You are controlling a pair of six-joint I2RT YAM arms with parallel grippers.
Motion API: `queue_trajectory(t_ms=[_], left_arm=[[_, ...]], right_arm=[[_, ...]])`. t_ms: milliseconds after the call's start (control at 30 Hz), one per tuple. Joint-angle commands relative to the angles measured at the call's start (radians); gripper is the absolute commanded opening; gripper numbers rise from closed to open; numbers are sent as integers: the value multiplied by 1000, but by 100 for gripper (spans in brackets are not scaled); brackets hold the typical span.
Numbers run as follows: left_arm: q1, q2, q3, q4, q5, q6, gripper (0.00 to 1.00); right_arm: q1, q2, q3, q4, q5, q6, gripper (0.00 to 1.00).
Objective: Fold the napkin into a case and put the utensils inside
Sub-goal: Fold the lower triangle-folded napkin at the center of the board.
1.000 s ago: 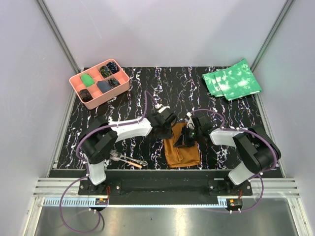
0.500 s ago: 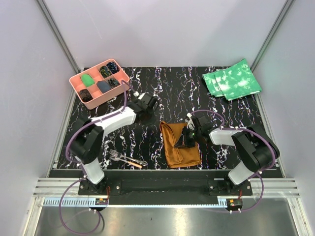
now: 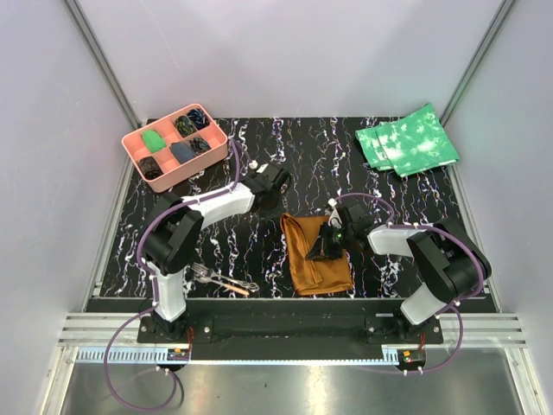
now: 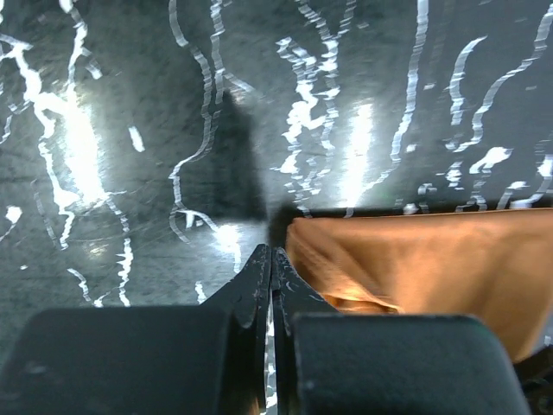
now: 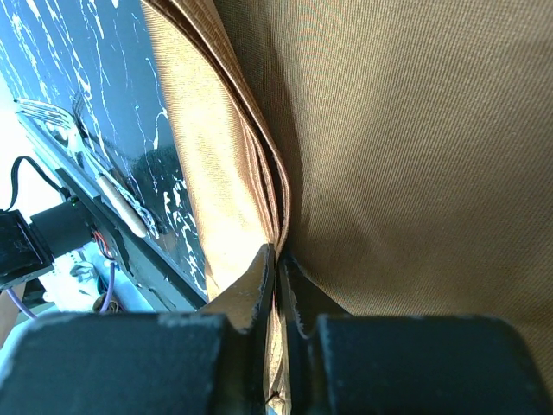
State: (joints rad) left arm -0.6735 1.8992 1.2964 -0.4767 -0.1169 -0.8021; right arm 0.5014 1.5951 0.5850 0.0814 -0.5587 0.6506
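The rust-brown napkin lies folded into an oblong on the black marbled mat, near the front middle. My right gripper rests on its right half and is shut on a raised fold of the cloth; in the right wrist view the napkin fills the frame, pinched between the jaws of that gripper. My left gripper hangs just beyond the napkin's far left corner, shut and empty. In the left wrist view this gripper has the napkin to its right. The utensils lie on the mat at front left.
A pink compartment tray with small items stands at the back left. Green mottled cloths lie at the back right. The black front rail runs just in front of the napkin's near edge.
My left gripper let go of the napkin, drew back up and to the left, shut, then shifted slightly right. The napkin's left flap now lies folded over and bulges up. The right gripper stayed put.
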Motion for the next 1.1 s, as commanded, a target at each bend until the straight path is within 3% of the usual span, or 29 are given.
queue_trajectory(t_ms=[0, 500, 767, 1067], left_arm=[[-17, 15, 58, 33, 2, 11, 0], [-57, 72, 99, 67, 49, -6, 0], [-67, 100, 113, 93, 80, -20, 0], [-89, 81, 115, 95, 66, -22, 0]], right_arm=[[-8, -30, 1, 17, 2, -2, 12], [-8, -81, -5, 1, -3, 18, 36], [-8, -90, -17, -3, 3, 14, 42], [-118, -64, 110, -130, 25, -81, 59]])
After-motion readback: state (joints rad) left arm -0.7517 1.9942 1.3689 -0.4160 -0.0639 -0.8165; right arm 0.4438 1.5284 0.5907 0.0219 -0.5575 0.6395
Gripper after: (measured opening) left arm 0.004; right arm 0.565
